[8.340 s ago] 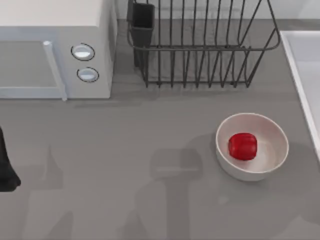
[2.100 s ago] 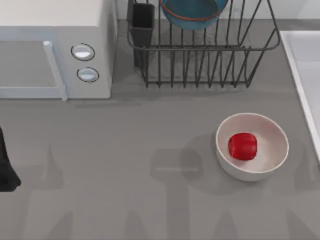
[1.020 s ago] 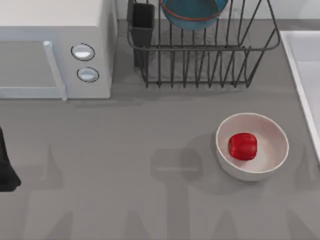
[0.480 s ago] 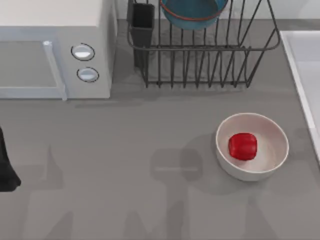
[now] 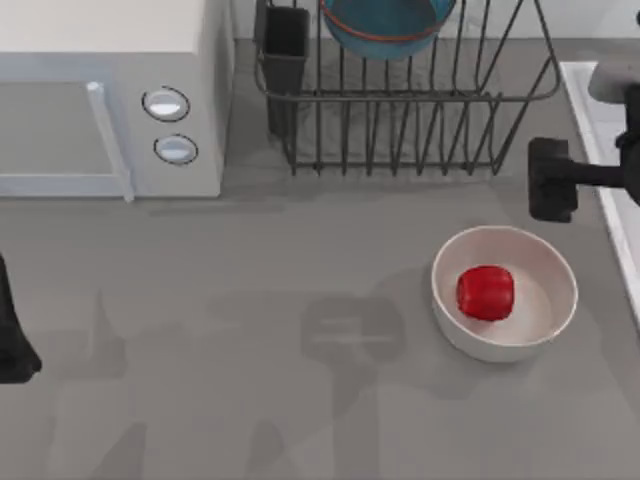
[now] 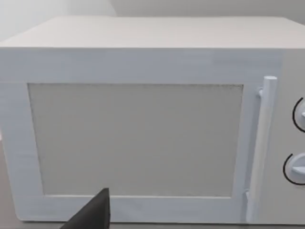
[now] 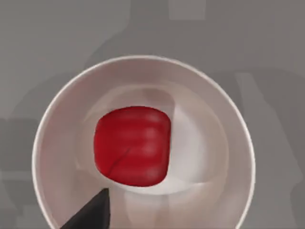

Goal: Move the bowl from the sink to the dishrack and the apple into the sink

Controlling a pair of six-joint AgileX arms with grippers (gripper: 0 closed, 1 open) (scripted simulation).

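One job looks done and one is left. My right gripper is up near the right side of the table, between the dishrack and the white bowl. I cannot tell if its fingers are apart or together. Its wrist camera looks straight down at the apple, so I think it is getting ready to go down and pick the apple up.

The apple sits in the middle of the white bowl. It is small, red and shiny, round but a bit boxy, with a thin dark line on its skin. It may slip if it is squeezed on its round sides. The white bowl is smooth and pale with a thin rim and gently sloped walls.

The sink is at the right edge of the table, just beside the gripper. It is pale with a raised light rim. The apple must go in there next.

The bowl is blue with a thin red-orange band. It rests in the dishrack, so that part looks finished. The dishrack is made of thin dark wire bars, with a black box-shaped cup at its left corner.

My left arm is parked at the left edge of the table, facing a white microwave that has a long handle and two round knobs.
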